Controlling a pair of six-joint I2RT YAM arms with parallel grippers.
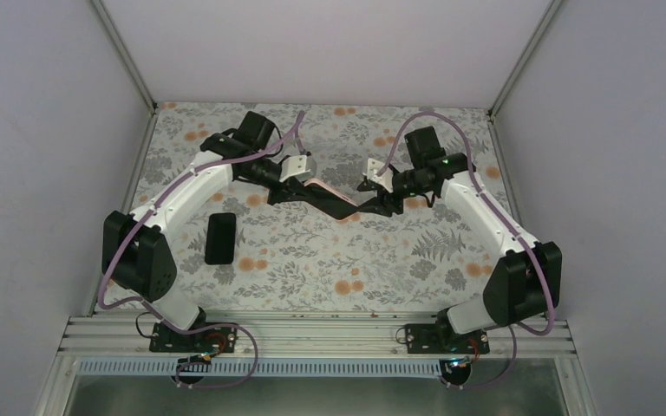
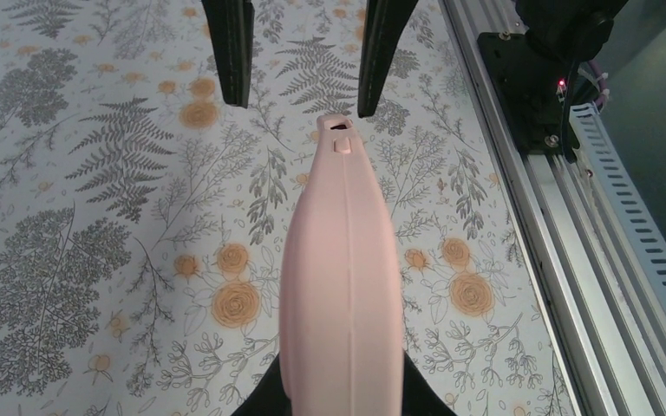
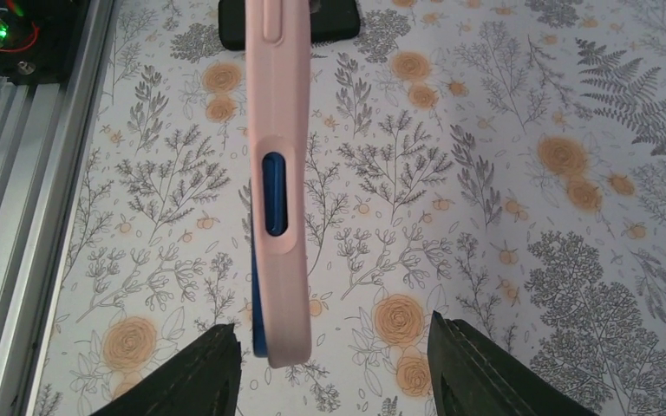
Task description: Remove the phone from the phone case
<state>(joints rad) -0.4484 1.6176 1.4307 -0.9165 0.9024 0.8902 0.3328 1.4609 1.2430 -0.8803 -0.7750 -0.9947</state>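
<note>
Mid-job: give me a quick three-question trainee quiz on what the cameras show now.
1. True or false: the blue phone is already out of the pink case.
2. The left end effector clamps the case. The right end effector is: A) open B) shut on the case C) out of view.
3. Fill in: the black slab lies on the table nearer the ___ arm.
Key: 1 false; 2 A; 3 left.
</note>
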